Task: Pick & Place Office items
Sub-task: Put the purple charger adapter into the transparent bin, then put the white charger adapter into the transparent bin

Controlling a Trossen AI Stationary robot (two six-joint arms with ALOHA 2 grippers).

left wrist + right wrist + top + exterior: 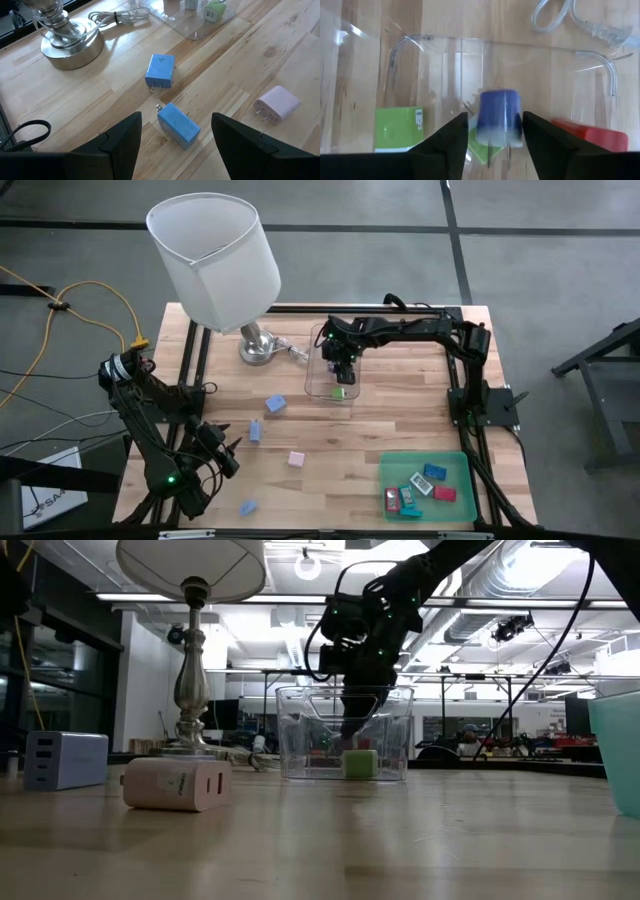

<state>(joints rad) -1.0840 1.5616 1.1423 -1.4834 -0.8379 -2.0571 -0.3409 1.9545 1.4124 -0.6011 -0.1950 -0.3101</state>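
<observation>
right fingers flank blue piece | clear box: green piece, red piece

1. A blue plug block sits between the right arm's fingers over the clear box, prongs pointing down.
2. A green block lies on the box floor, with a red piece near it.
3. Two blue adapters lie on the bare wood close together, one flat with prongs showing, the other angled.
4. A pink adapter lies apart from them.
5. One more light blue piece rests near the table's front edge.
6. Several pieces, blue, red and white among them, lie in the green tray.
</observation>
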